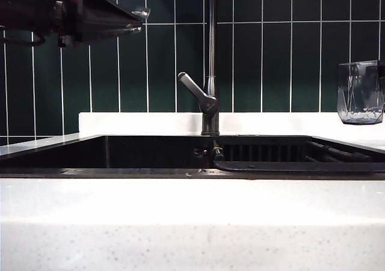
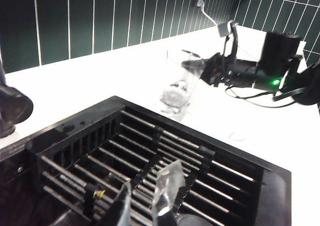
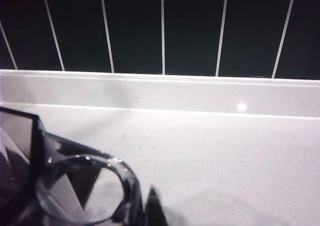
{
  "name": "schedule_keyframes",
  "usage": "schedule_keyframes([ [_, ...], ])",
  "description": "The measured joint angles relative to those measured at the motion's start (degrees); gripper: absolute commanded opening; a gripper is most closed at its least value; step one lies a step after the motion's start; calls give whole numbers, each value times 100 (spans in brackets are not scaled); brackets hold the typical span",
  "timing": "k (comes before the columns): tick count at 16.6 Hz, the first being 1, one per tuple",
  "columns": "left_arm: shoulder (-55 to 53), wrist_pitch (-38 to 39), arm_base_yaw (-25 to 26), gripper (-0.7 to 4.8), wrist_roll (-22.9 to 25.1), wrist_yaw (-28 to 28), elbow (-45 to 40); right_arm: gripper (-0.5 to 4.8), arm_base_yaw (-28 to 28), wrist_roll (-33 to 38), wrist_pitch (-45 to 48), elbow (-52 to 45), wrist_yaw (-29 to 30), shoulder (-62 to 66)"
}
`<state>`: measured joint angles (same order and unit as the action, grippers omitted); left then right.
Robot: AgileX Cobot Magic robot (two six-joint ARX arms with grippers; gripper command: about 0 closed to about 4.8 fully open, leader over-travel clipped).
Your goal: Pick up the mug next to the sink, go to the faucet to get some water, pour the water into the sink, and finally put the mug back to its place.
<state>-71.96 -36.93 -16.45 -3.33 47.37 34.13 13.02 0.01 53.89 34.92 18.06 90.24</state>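
Right hand meets mug beside rack.

Mug on counter right of faucet; sink below.

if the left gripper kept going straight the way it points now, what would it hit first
Probably the tiled wall beyond the sink. In the left wrist view the left gripper hovers above the rack, fingertips aimed level over its bars. The mug stands farther along on the counter, but depth is unclear.
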Motion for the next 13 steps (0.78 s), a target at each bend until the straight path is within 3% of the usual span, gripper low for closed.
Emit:
schedule_keyframes([
  [6,-61,33,0,65,11,0,0,-4,-101,-9,-695,0,-11,-483],
  [13,-63,35,0,64,11,0,0,-5,-988,-9,-1823,592,-105,-715],
])
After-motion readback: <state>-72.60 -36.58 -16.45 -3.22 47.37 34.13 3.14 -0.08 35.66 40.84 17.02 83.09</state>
